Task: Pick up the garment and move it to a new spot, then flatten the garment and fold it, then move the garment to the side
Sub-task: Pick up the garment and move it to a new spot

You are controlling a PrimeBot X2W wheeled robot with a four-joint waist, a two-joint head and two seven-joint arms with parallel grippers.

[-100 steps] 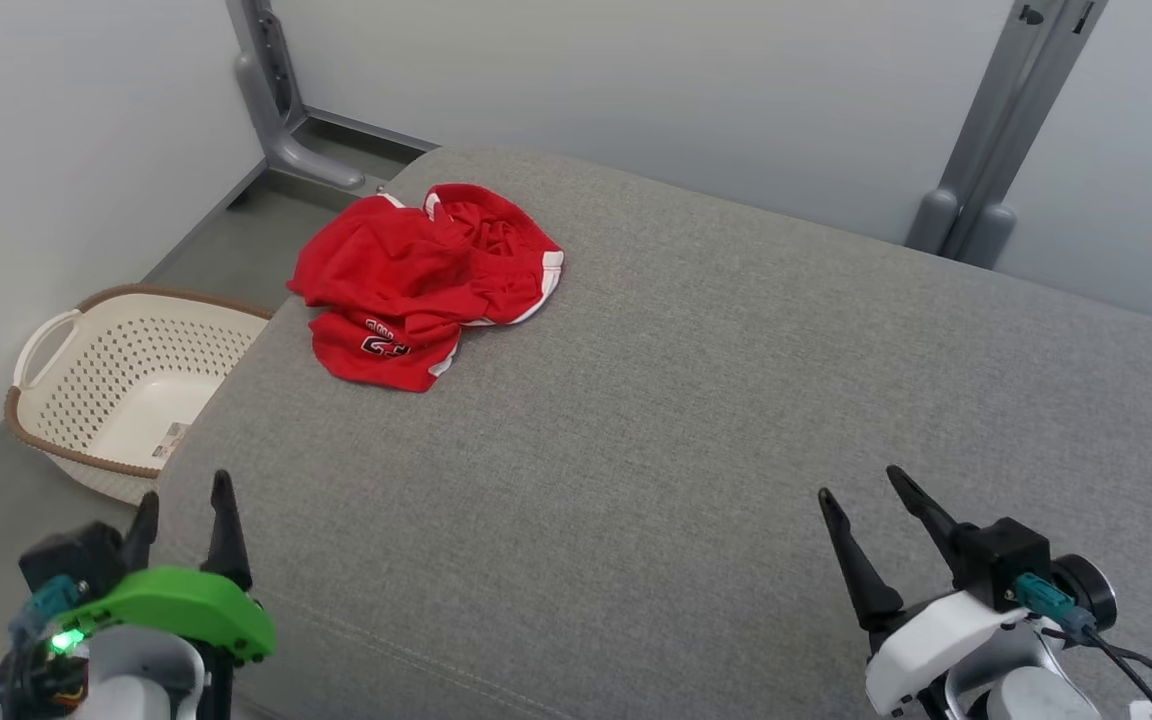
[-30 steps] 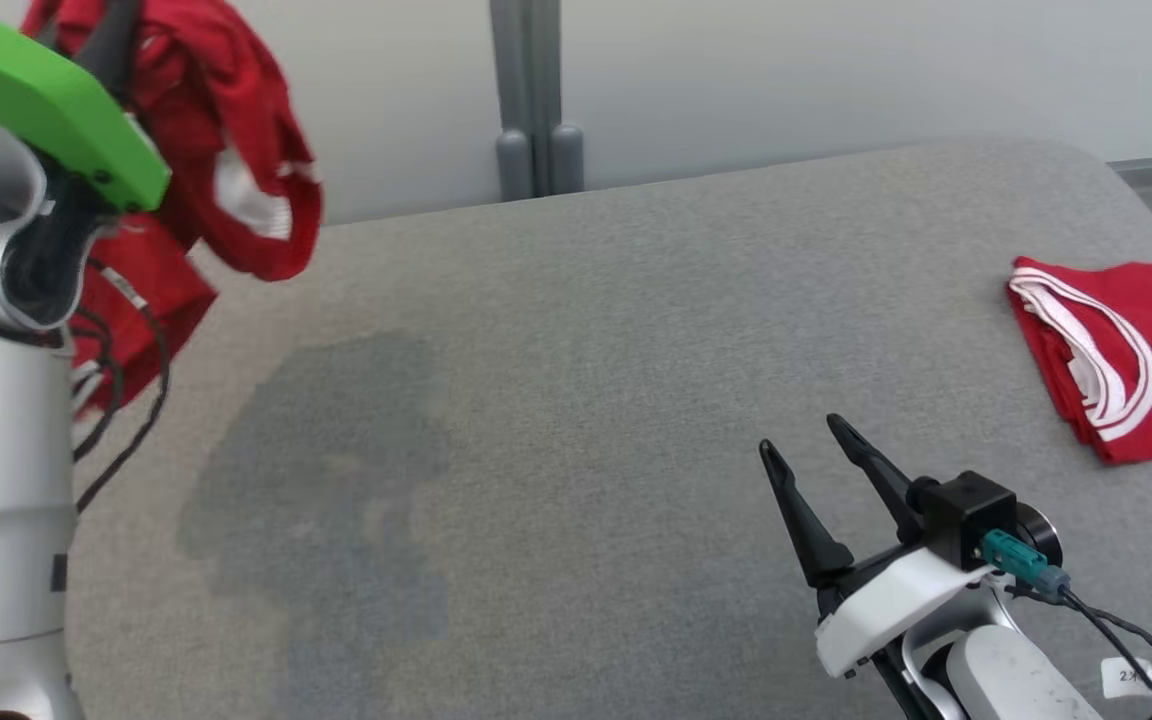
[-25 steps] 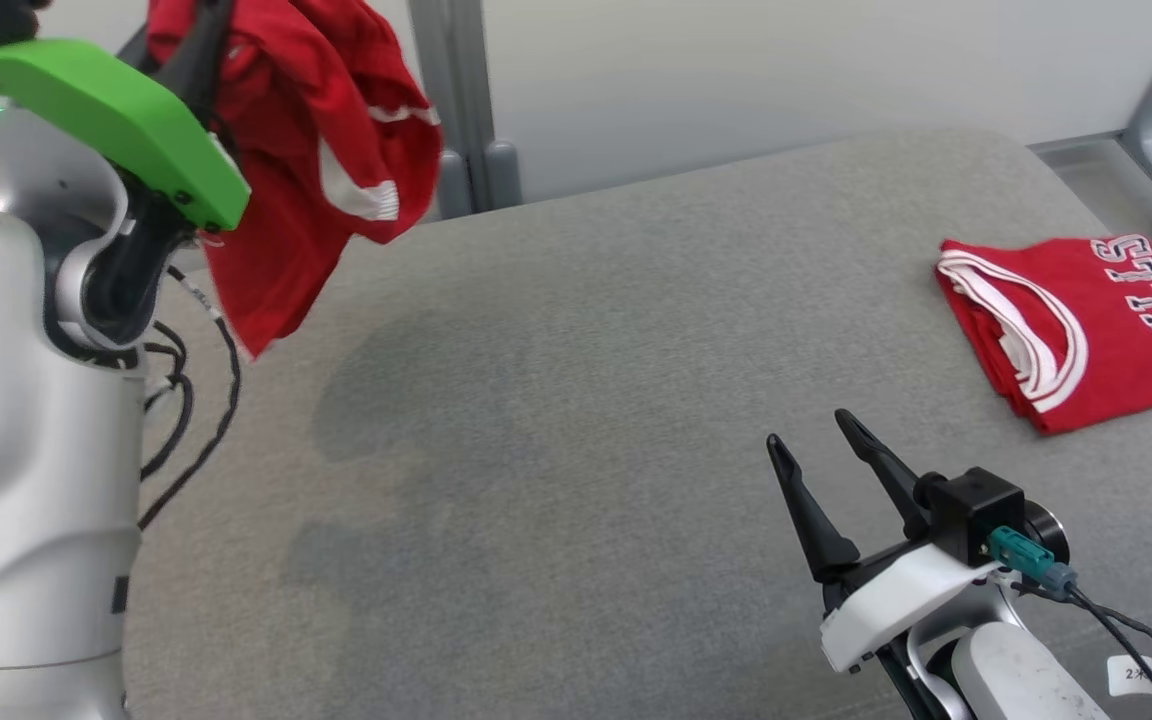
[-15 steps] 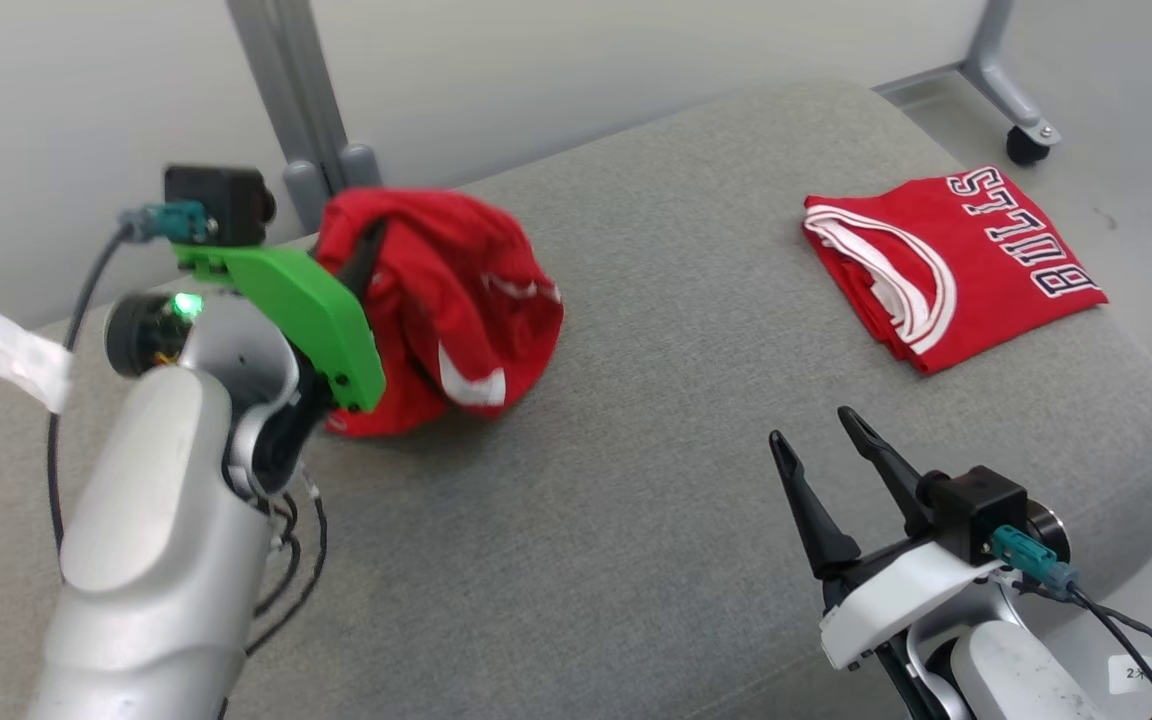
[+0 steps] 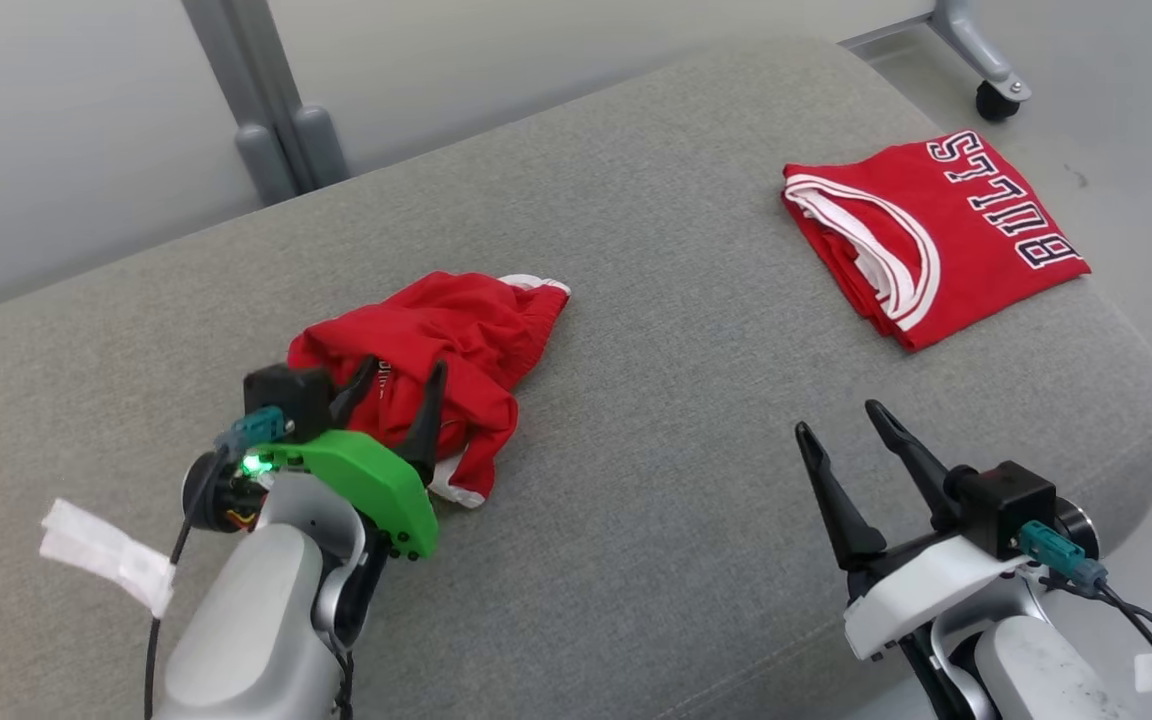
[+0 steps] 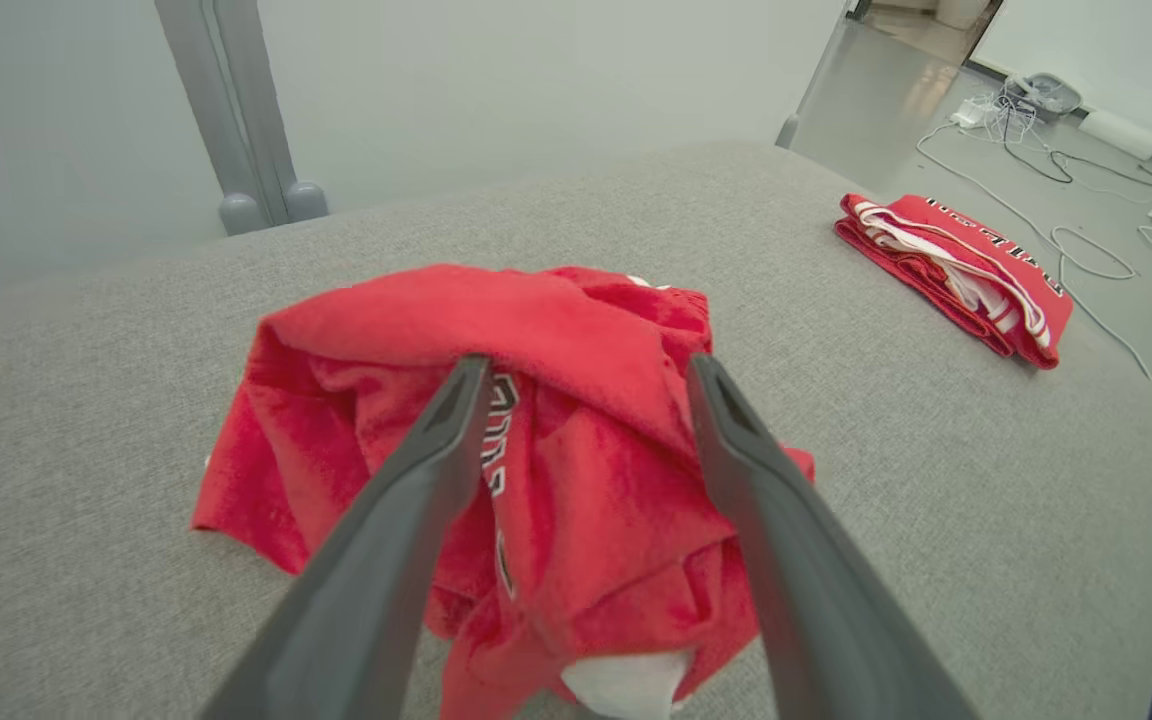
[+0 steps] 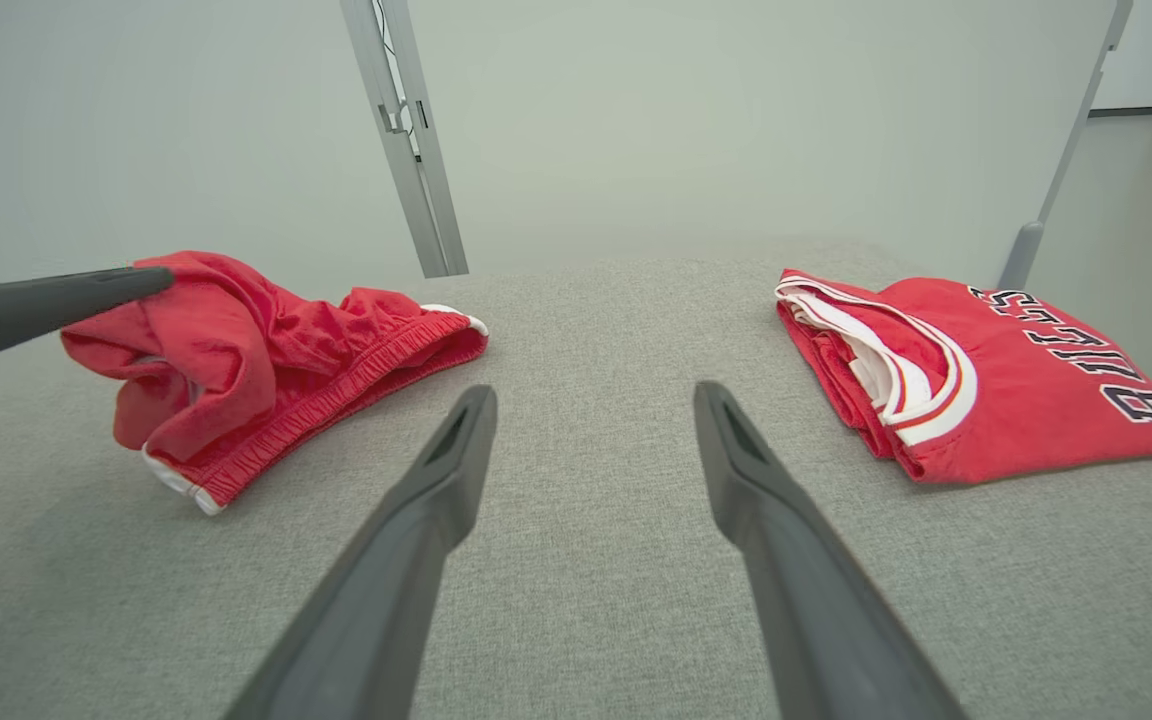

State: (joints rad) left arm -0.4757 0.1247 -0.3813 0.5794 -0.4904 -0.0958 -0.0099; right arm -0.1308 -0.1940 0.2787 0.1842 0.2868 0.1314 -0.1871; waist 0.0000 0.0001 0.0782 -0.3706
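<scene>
Garment [image 5: 436, 320] lies crumpled on grey cushion [image 5: 656, 420], well left of folded jersey [image 5: 956, 240]. Left claw [image 5: 403, 365] spread over it, pinching nothing. Right claw [image 5: 836, 417] spread, idle, nearer the jersey. Relocation looks done; flattening, folding, setting aside remain.

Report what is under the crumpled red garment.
The crumpled red garment lies on the grey cushion, which shows all around it. The patch directly beneath the heap is covered.
</scene>
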